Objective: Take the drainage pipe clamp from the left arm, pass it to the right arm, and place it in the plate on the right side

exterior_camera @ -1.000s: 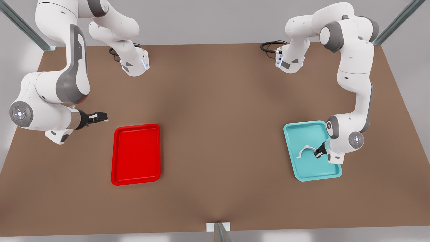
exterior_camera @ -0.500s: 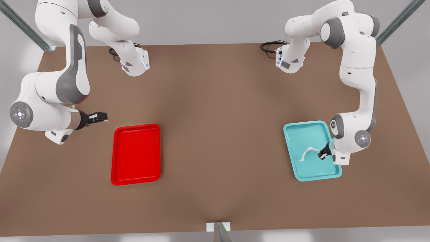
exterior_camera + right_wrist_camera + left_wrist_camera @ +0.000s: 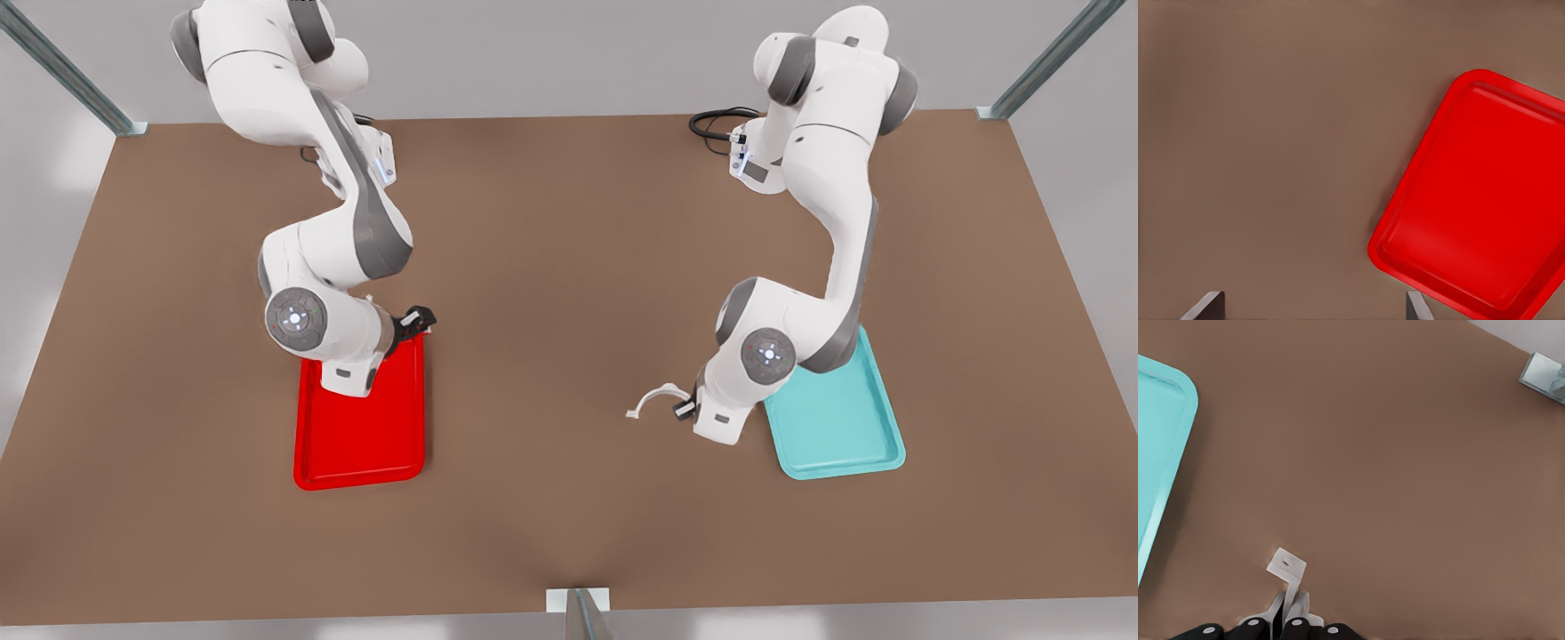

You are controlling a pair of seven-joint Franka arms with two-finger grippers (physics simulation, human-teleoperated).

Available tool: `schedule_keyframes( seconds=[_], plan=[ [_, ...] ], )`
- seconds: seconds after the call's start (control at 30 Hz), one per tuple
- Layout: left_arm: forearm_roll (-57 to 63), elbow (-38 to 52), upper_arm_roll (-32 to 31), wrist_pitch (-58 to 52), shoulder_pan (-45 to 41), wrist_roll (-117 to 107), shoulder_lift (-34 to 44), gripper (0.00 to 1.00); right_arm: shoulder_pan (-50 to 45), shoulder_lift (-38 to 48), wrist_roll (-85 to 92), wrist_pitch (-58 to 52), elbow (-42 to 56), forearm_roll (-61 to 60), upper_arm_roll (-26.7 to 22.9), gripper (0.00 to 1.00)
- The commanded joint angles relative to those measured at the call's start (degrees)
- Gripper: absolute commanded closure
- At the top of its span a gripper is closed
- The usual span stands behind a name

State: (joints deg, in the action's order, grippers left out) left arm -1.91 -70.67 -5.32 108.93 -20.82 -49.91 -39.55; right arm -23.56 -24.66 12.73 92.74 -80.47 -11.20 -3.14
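**Clamp in my left gripper, over bare table, waiting on the handover**

My left gripper (image 3: 685, 409) is pinched on the drainage pipe clamp (image 3: 652, 399), holding it by one flat foot. The arch sticks straight out ahead of the fingertips, and the free foot (image 3: 1286, 564) with its screw hole hangs beyond them above the brown table (image 3: 569, 267). The teal tray (image 3: 845, 427) lies behind the gripper, off to the side of my wrist.

My right gripper (image 3: 416, 318) hovers over the near corner of the red plate (image 3: 360, 449), well apart from the clamp. In the right wrist view its fingers (image 3: 1205, 305) stand wide, with nothing between them.

I judge the clamp to be light, thin and stiff, probably smooth plastic, so it could swivel in a pinch on one foot. A hard squeeze across the arch might flex it. For the pass I would have the right gripper take the free foot or the strap just beside it, flat faces against the pads, before my left lets go. It should drop into the plate without harm.
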Motion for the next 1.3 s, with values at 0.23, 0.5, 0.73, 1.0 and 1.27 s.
schedule_keyframes(
  seconds=[0.23, 0.5, 0.73, 1.0, 1.27],
  plan=[
    [-3.98, 13.36, -1.89, -7.33, -10.82, -50.9, -8.96, 0.79, -10.72, -7.95, 23.92, 37.42, 0.4, 1.97, 0.24, 0.0],
    [-3.98, 16.53, -1.54, -9.17, -11.52, -50.63, -10.9, 0.79, -12.21, -1.62, 29.28, 52.72, -12.87, 2.06, 0.24, 0.0],
    [-3.8, 16.62, -1.45, -8.56, -11.53, -39.14, -11.42, 0.79, -14.24, -4.08, 48.43, 53.51, -13.13, 2.15, 0.24, 0.0],
    [-3.45, 16.62, -1.01, -9.0, -11.61, -27.78, -11.07, 0.79, -15.55, -5.66, 55.39, 53.86, -13.13, 2.23, 0.33, 0.0],
    [-3.54, 16.53, -1.1, -9.08, -11.61, -24.88, -11.07, 0.79, -16.96, -7.07, 55.74, 55.88, -13.22, 2.15, 0.33, 0.0]
  ],
)
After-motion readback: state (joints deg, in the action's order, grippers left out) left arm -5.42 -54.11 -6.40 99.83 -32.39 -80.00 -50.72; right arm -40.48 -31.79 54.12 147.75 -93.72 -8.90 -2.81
